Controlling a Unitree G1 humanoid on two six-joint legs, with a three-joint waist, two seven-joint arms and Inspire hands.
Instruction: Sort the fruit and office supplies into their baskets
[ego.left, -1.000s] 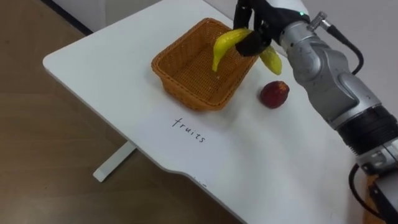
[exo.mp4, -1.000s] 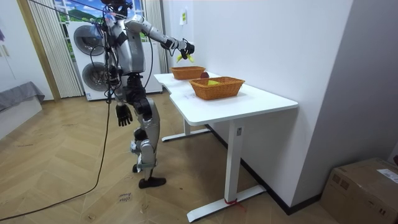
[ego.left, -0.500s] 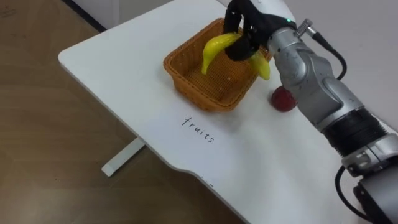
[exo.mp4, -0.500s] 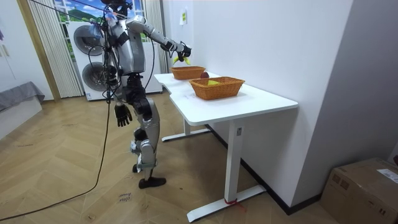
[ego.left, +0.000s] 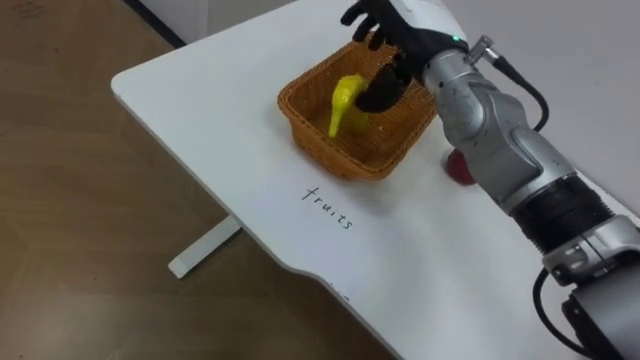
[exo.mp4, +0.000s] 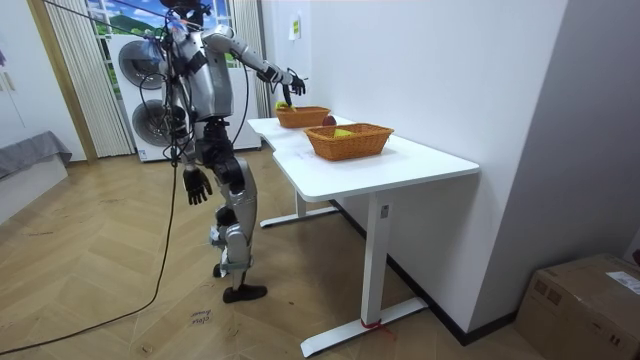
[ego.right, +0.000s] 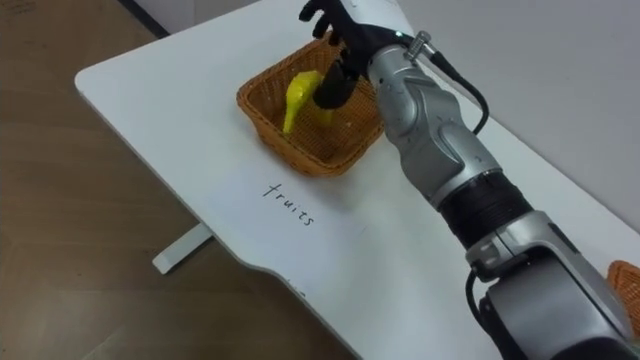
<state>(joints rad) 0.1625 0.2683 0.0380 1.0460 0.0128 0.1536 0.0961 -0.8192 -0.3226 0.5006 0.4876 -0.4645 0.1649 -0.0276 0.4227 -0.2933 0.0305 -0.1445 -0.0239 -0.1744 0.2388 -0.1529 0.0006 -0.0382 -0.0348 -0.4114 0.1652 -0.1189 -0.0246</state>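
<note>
A yellow banana (ego.left: 344, 102) lies tilted inside the orange wicker basket (ego.left: 318, 148) at the table's far end. My right hand (ego.left: 392, 52) hovers over the basket's far rim, open with fingers spread, and its thumb is just beside the banana's upper end. A red apple (ego.left: 457, 168) sits on the table right of the basket, partly hidden by my forearm. In the room view I stand at the table's end with my right arm stretched over that basket (exo.mp4: 300, 117). My left hand (exo.mp4: 194, 186) hangs relaxed by my thigh.
The white table (ego.left: 210, 120) has a handwritten word (ego.left: 329, 207) in front of the basket, and its curved edge drops to wood floor on my left. A second wicker basket (exo.mp4: 350, 143) holding some items stands nearer the room camera. A wall runs behind the table.
My right hand was shut on the banana above the basket. Its fingers have spread open and the banana has gone down into the basket. The eye view has shifted slightly.
</note>
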